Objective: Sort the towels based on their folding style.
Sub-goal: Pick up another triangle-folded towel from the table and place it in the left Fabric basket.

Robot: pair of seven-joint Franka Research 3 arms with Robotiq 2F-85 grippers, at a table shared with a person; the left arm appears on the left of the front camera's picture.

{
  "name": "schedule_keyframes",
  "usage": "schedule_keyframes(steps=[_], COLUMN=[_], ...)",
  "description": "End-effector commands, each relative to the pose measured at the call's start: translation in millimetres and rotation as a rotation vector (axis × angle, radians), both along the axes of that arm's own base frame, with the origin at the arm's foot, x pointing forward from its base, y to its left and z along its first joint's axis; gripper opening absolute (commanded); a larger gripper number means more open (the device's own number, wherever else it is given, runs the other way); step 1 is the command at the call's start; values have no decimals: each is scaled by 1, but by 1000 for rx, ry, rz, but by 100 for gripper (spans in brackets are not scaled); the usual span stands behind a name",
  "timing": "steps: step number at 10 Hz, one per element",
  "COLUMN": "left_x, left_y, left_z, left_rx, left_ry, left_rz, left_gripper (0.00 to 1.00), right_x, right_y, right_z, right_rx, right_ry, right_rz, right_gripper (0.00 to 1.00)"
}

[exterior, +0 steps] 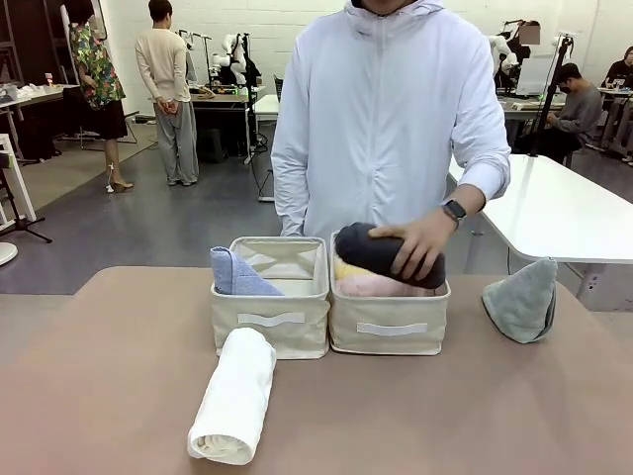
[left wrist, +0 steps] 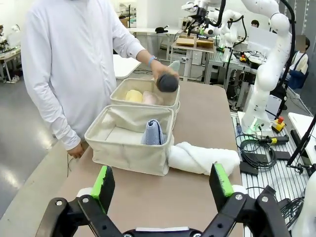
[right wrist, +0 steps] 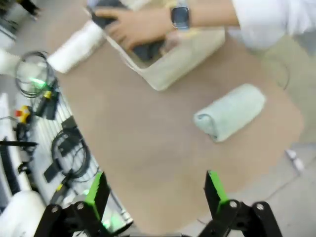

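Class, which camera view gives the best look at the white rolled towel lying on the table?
The front view: the white rolled towel lies whole and sharp, spiral end towards the camera. The left wrist view shows it side-on against a basket; the right wrist view shows it blurred near the top edge.

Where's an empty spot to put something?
Bare brown table lies in front of the right beige fabric basket, between the white rolled terry towel and the grey-green folded cone towel. Also left of that white towel. The basket itself is crowded.
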State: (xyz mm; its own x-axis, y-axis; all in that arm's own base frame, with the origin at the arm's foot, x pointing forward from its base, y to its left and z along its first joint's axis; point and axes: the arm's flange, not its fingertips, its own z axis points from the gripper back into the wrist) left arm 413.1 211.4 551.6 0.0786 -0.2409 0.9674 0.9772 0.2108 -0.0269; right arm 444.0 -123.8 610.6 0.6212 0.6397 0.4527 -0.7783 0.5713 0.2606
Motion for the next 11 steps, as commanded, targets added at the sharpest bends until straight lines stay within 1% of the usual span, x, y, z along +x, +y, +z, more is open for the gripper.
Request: schedule_keyframes(steps=[1,3,4,5,6,11], left_x=[0,0,0,0,0,0], left_y=[2,2,2,2,2,2], left_z=[2,2,2,2,2,2], left_rx=[-3,-3,-3,-3,-3,-3], left_ry=[-14,-14,-14,-14,-14,-14], left_rz=[3,3,3,3,3,3], left_gripper=[100,100,100,100,100,100], right_x=[13,20,18,10,30,30], right_y=[11,34,39,40,27,27], right_z=[-42,-74,-75,-69,-78,-78], right_rx=[-82,-166,-166,-133,-136,-136], right_ry=[32,3,-2,35,2,2], right_rz=[-67,-90,-103,-99,-65,-65], right_gripper=[100,100,100,100,100,100])
